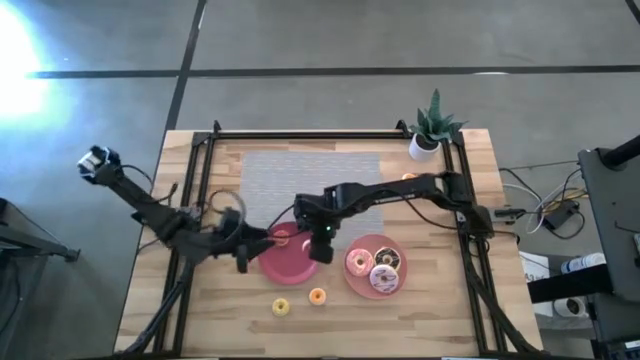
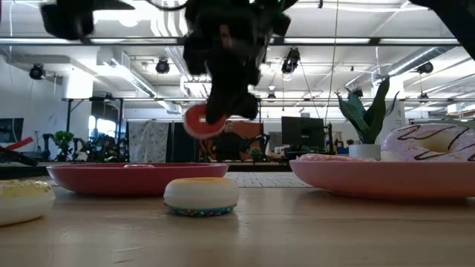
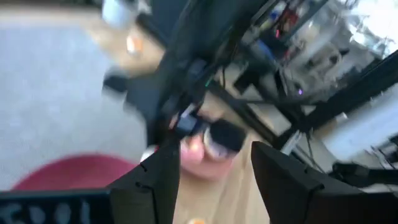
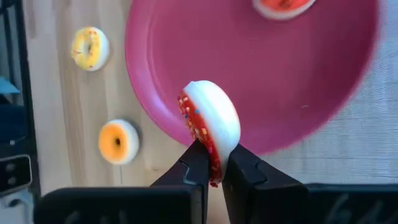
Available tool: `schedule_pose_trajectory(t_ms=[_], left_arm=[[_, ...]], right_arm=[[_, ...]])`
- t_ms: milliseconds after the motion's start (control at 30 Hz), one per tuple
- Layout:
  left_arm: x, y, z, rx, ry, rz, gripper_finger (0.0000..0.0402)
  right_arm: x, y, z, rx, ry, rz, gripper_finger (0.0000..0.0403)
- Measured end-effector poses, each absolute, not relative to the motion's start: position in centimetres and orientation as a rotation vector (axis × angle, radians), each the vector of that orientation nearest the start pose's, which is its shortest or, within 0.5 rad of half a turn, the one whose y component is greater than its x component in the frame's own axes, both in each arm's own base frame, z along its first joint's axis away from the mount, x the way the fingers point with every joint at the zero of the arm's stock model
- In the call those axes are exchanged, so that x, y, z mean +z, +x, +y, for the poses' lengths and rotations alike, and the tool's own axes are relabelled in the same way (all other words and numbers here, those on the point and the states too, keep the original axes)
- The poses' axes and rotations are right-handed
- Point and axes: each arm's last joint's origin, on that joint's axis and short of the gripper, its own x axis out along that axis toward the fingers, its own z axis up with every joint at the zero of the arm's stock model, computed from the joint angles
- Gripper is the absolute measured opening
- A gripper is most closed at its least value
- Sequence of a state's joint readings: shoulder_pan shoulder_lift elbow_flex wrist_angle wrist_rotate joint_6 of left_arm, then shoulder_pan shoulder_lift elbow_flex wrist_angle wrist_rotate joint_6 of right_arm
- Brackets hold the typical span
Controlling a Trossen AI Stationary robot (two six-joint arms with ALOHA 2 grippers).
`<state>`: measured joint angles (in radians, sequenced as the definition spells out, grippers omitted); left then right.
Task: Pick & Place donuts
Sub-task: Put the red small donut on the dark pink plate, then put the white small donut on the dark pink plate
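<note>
My right gripper (image 1: 322, 247) hangs over the right part of the left pink-red plate (image 1: 285, 266) and is shut on a red mini donut (image 4: 211, 121) with a white underside. The low view shows that donut (image 2: 200, 121) well above the plate (image 2: 89, 178). Another red-orange mini donut (image 1: 283, 236) lies on this plate. Three larger donuts (image 1: 372, 265) lie on the right plate (image 1: 352, 287). A yellow mini donut (image 1: 281, 306) and an orange one (image 1: 317, 296) lie on the wood nearer the front edge. My left gripper (image 1: 243, 258) is open beside the left plate's left rim. My right gripper pinches the red mini donut by the rim (image 4: 213, 163) between its two fingertips, coming from above and pointing down. The ring stands on edge, red sprinkled face to one side and white face to the other. It is lifted clear above the plate.
A potted plant (image 1: 432, 128) stands at the far right corner, with an orange mini donut (image 1: 408, 177) near it. A grey mat (image 1: 300, 175) covers the table's far middle. A black frame (image 1: 300, 133) runs around the work area. Bare wood lies along the near edge.
</note>
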<state>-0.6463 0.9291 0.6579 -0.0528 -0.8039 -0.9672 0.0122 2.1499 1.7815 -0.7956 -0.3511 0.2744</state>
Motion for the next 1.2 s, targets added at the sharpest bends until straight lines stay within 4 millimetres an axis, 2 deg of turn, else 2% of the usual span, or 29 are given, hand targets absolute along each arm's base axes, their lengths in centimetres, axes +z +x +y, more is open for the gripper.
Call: schedule_pose_trajectory(t_ms=[200,400,600,733,1033,1200], left_arm=[[29.8,15.3,-12.2,0.317,-0.697,0.029,0.017],[30.7,15.3,-12.4,0.318,-0.694,0.013,0.017],[32.1,15.3,-12.6,0.313,-0.649,-0.001,0.017],[32.8,15.3,-12.6,0.313,-0.592,-0.004,0.017],[33.1,15.2,-12.5,0.311,-0.569,-0.004,0.017],[33.0,15.1,-12.5,0.306,-0.561,0.003,0.017]], right_arm=[[18.4,47.6,0.7,0.136,0.531,1.19,0.0034],[16.3,49.8,0.7,0.128,0.564,1.248,0.0044],[14.9,50.4,0.6,0.089,0.562,1.327,0.0051],[15.3,50.7,0.4,0.038,0.516,1.302,0.0074],[16.1,50.8,-0.4,-0.012,0.467,1.283,0.0155],[18.0,50.5,-0.8,-0.049,0.366,1.243,0.0177]])
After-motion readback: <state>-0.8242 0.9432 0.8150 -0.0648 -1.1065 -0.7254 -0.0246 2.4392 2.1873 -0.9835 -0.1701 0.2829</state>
